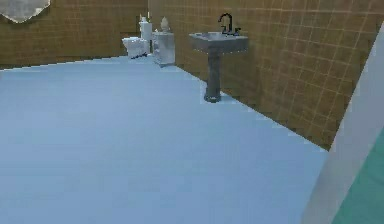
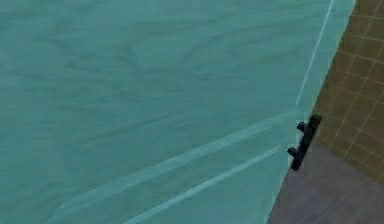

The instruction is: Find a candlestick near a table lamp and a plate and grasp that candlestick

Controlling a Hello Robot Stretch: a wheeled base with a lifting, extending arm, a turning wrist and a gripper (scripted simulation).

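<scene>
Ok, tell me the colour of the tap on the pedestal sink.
Black. The tap on the grey sink shows best in the forward view.

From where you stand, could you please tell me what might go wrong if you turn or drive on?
The teal panelled door looms close on the arm side; turning could snag its black handle. Driving ahead along the brown tiled wall might clip the grey pedestal sink. The white toilet suggests a bathroom, likely a poor place to search.

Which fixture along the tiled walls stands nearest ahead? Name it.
The grey pedestal sink with the dark tap; the white toilet and small white cabinet sit farther back, in the corner.
</scene>
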